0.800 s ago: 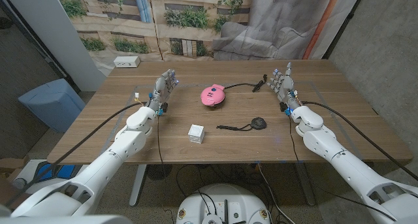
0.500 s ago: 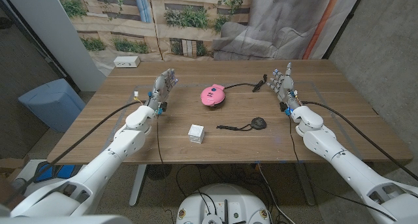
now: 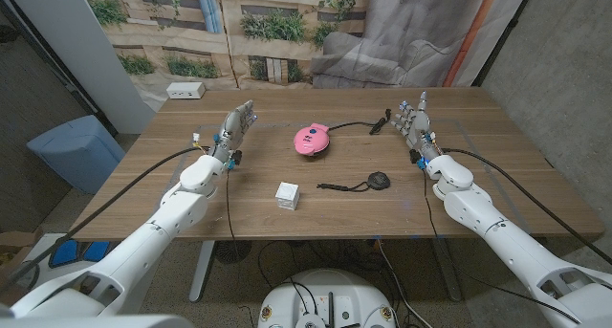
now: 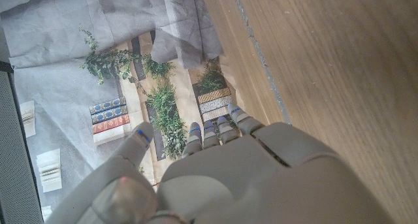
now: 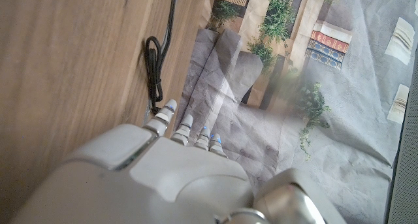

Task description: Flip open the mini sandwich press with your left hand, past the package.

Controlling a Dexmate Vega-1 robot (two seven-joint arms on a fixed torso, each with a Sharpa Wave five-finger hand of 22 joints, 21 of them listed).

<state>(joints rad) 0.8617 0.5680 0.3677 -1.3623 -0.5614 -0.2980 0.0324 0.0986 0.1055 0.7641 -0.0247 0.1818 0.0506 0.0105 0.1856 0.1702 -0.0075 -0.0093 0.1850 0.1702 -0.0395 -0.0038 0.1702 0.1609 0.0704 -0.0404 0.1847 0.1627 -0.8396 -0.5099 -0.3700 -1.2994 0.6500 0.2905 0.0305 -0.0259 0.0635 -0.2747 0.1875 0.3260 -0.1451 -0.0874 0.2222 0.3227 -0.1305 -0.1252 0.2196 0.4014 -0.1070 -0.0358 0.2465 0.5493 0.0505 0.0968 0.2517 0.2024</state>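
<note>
Pink, round and glossy, the mini sandwich press (image 3: 312, 139) sits lid down mid-tabletop (image 3: 497, 175), its black cord (image 3: 356, 127) trailing away. Nearer me from it I see a small white cube package (image 3: 288, 195) and a black puck (image 3: 377, 181); my left hand (image 3: 235, 129) and right hand (image 3: 414, 123) flank it, fingers spread, holding nothing.

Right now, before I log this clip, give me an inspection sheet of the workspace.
Surface: wooden table, bare wood around the items.
Job's things: pink press, lid shut; white package nearer the robot, apart from it.
Clutter: black round disc with strap; white box at the far left corner.
Hands: left hand open, off the press; right hand open, holding nothing.
Cables: black cord from the press; arm cables along both forearms.
Surroundings: printed backdrop, grey cloth, blue bin.
</note>
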